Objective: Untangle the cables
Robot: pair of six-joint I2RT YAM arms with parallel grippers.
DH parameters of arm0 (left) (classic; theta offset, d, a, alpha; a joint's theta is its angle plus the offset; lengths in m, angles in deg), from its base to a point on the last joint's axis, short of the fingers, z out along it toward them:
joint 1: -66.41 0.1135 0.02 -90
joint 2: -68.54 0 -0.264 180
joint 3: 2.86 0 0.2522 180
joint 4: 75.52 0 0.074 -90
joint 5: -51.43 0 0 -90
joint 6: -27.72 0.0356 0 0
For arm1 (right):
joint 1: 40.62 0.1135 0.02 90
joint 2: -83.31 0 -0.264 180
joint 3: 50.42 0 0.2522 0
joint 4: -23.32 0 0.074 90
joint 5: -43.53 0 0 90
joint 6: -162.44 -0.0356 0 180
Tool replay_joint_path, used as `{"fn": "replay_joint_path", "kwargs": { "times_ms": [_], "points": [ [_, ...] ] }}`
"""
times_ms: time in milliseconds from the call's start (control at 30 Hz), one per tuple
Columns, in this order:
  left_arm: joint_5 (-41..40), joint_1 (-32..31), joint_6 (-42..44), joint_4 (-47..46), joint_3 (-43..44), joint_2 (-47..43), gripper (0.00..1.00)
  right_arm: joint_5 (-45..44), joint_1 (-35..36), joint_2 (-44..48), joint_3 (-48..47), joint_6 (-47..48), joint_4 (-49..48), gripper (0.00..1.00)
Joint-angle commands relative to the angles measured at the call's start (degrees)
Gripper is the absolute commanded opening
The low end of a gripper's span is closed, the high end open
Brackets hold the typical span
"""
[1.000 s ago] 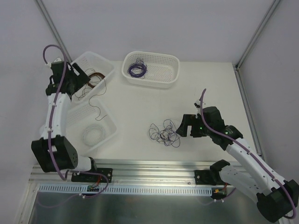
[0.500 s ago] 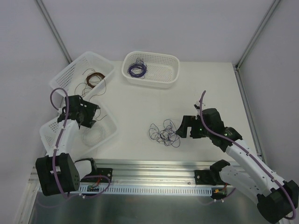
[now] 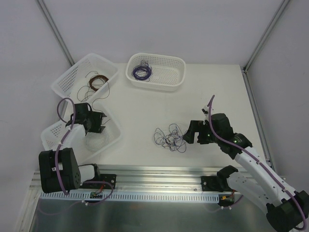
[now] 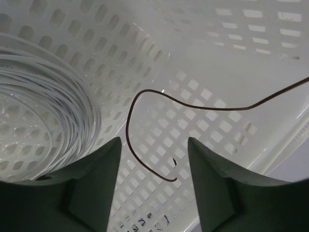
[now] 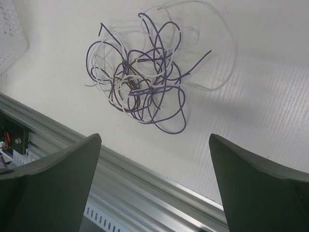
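The cables [image 3: 169, 137] lie as a loose knot of purple, whitish and dark strands on the white table; the right wrist view shows the cables [image 5: 145, 82] just ahead of the fingers. My right gripper [image 3: 190, 131] hovers at their right side, open wide and empty [image 5: 154, 159]. My left gripper [image 3: 96, 126] hangs over the near-left basket, far from the knot. Its jaws [image 4: 154, 159] stand apart, holding nothing. A thin brown wire end [image 4: 145, 145] curls over the basket floor between the fingers.
The near-left basket [image 3: 113, 133] holds a white wire coil [image 3: 94, 142], the same white coil [image 4: 43, 106] that fills the left wrist view's left side. The far-left basket [image 3: 72, 77] holds brown wire [image 3: 96, 82]. The back basket [image 3: 178, 72] holds a purple coil [image 3: 141, 71]. A metal rail [image 3: 159, 169] runs along the near edge.
My left arm has swung back from the far-left basket and come down over the near-left one, its jaws narrowing. The right arm and the knot have barely shifted.
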Motion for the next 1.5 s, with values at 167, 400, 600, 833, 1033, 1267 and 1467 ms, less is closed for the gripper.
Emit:
{"fn": "replay_joint_path", "kwargs": {
  "times_ms": [167, 400, 600, 833, 1033, 1267, 1467],
  "points": [
    [-0.7, -0.6, -2.3, -1.9, -2.1, -0.3, 0.2, -0.8, 0.3, 0.4, 0.0, 0.9, 0.2, 1.0],
    [-3.1, -0.6, -0.7, 0.4, -2.4, -4.8, 0.0, -0.8, 0.3, 0.3, -0.4, 1.0, 0.3, 1.0],
    [-7.3, -0.5, 3.8, 4.9, 0.3, -6.7, 0.0, -1.0, 0.3, 0.6, -0.5, 1.2, 0.7, 1.0],
    [-9.8, -0.5, 12.6, 9.4, 5.1, -5.9, 0.0, -1.3, 0.3, 0.6, -0.6, 1.6, 0.9, 0.99],
    [-7.3, -0.5, 25.3, 10.1, 9.8, -3.8, 0.0, -1.3, 0.3, 0.2, -0.6, 1.9, 0.5, 1.0],
    [-2.3, -0.5, 41.1, 11.6, 14.2, -1.1, 0.0, -1.3, 0.3, 0.4, -0.2, 2.1, 0.4, 1.0],
    [-0.7, -0.5, 50.5, 15.3, 18.4, -1.0, 0.0, -1.5, 0.3, 0.6, -0.2, 2.3, 0.9, 1.0]
  ]
}}
